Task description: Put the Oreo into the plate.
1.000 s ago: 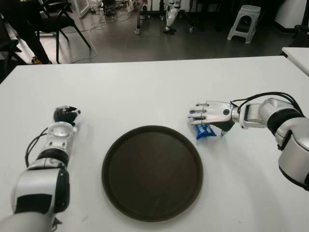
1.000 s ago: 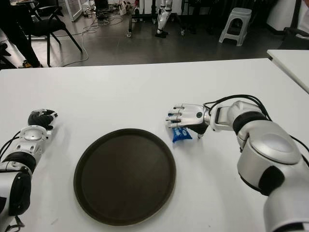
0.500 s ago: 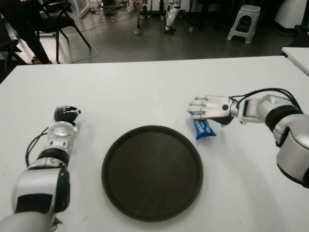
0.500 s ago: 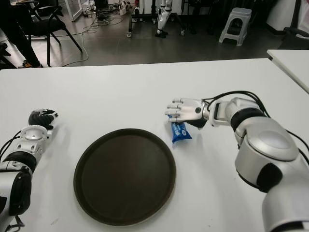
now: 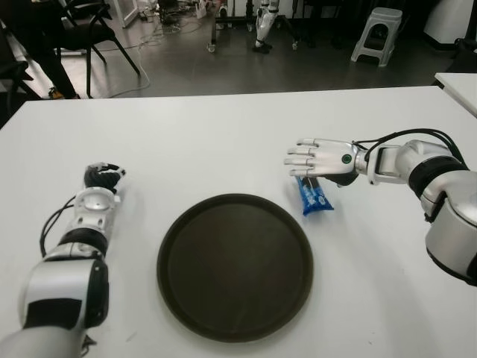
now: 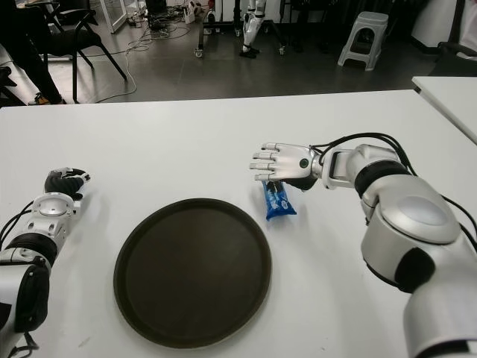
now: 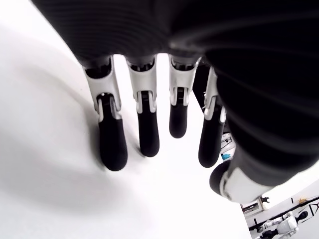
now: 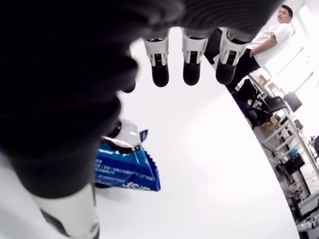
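The right hand (image 5: 322, 159) is held flat with fingers extended and empty; the blue Oreo packet (image 5: 313, 197) lies on the bench (image 5: 223, 142) directly beneath it, its far end hidden under the palm. The packet sits just beside the dark plate (image 5: 235, 265), outside its rim. The left hand (image 5: 101, 177) shows on the plate's far side, fingers extended and holding nothing.

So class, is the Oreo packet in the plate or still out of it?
Out. The Oreo packet lies on the white table beside the empty plate, under the open right hand.

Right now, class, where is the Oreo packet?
The Oreo packet lies on the white table, just right of the plate, under the open right hand.
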